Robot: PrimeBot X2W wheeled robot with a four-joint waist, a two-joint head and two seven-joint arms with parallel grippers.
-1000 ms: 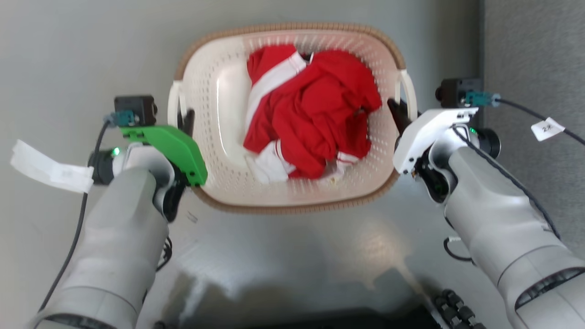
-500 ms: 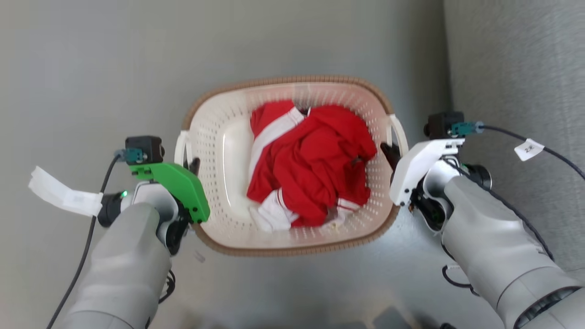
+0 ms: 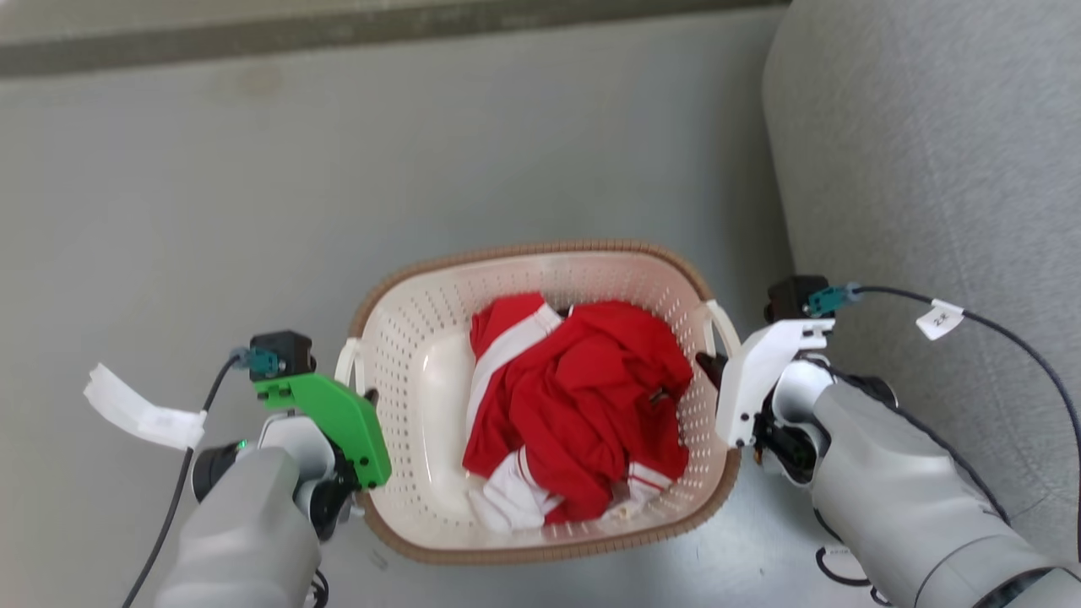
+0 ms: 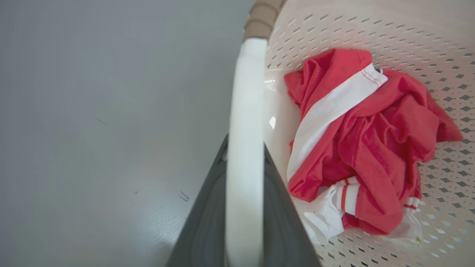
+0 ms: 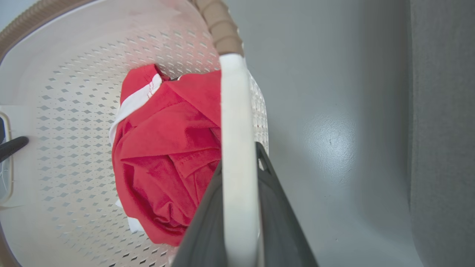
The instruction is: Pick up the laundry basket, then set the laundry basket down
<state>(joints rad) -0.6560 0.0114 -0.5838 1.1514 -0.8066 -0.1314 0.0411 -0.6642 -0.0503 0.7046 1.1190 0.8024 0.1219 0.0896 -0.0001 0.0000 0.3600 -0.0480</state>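
The laundry basket point(image 3: 540, 251), cream-white and perforated with a brown woven-look rim, lies between my two arms in the head view. A red and white garment point(image 3: 583, 397) is bundled inside it. My left gripper point(image 3: 365, 397) is shut on the basket's left white handle point(image 4: 245, 111), one dark finger on each side of it. On the opposite side, my right gripper point(image 3: 708, 363) is shut on the right white handle point(image 5: 237, 111) in the same way. I cannot tell whether the basket's bottom touches the floor.
Grey floor point(image 3: 338, 169) stretches ahead and to the left of the basket. A grey upholstered piece of furniture point(image 3: 929, 169) stands close on the right, beside my right arm. A dark strip point(image 3: 338, 34) runs along the far edge of the floor.
The head camera has moved: basket and arms now sit lower and smaller in the picture, with more floor and the grey furniture in view. Both grippers hold the handles as before.
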